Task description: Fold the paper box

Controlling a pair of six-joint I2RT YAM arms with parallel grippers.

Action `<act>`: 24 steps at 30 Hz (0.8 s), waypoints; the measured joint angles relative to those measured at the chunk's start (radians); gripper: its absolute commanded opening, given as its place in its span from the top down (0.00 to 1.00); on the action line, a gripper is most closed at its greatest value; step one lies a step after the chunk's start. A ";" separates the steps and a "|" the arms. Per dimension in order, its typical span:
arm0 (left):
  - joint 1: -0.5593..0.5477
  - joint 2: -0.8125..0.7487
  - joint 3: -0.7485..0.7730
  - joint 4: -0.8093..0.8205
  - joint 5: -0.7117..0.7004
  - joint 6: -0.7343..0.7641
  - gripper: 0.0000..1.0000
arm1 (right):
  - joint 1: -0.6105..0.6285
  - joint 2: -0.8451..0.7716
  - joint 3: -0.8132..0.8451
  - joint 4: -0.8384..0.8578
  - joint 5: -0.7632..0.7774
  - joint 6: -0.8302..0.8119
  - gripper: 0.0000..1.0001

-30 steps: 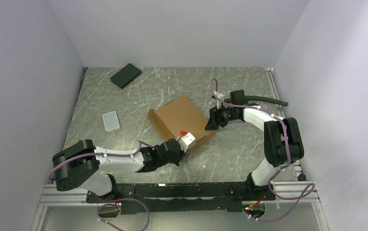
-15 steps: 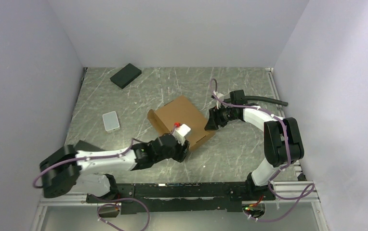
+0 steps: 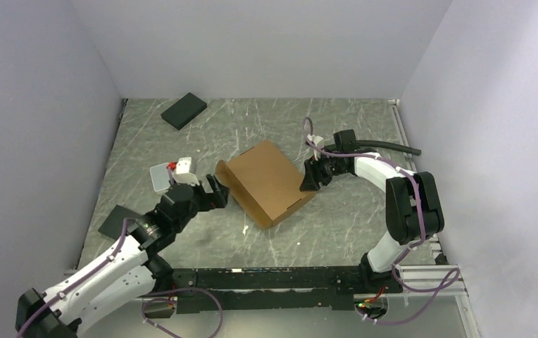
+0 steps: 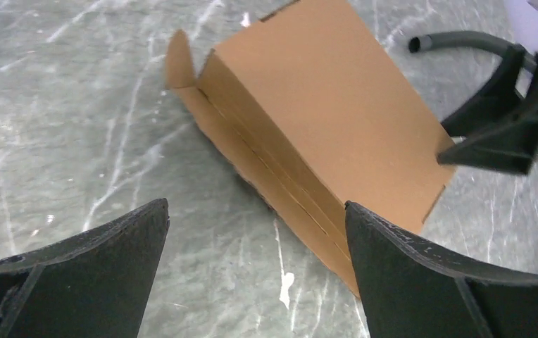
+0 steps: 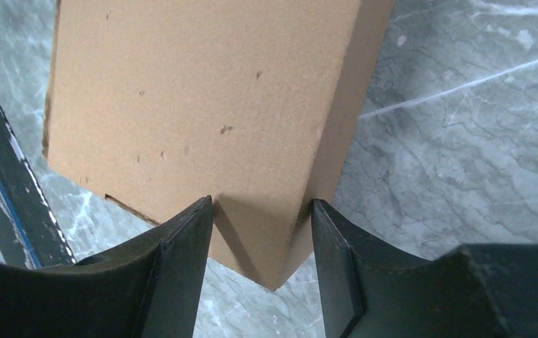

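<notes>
L gripper [image 3: 217, 191] backed off leftward, jaws wide, empty; R gripper [image 3: 308, 179] pinches paper box [image 3: 266, 182] corner. Box approx. closed; end flap [image 4: 178, 60] untucked.

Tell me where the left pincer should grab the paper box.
Take the ear flap jutting from the paper box's left end, coming in from the left. It stands free of the closed body, and the right pincer clamps the opposite corner.
</notes>
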 measured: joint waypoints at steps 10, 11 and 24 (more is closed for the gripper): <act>0.373 0.251 0.060 0.094 0.357 0.182 0.09 | 0.046 0.007 0.038 -0.088 -0.003 -0.159 0.46; 0.392 0.292 0.074 0.119 0.399 0.206 0.12 | 0.047 0.008 0.040 -0.097 -0.006 -0.168 0.46; 0.486 0.803 0.340 0.292 0.701 0.314 0.46 | 0.049 0.022 0.054 -0.130 -0.026 -0.206 0.45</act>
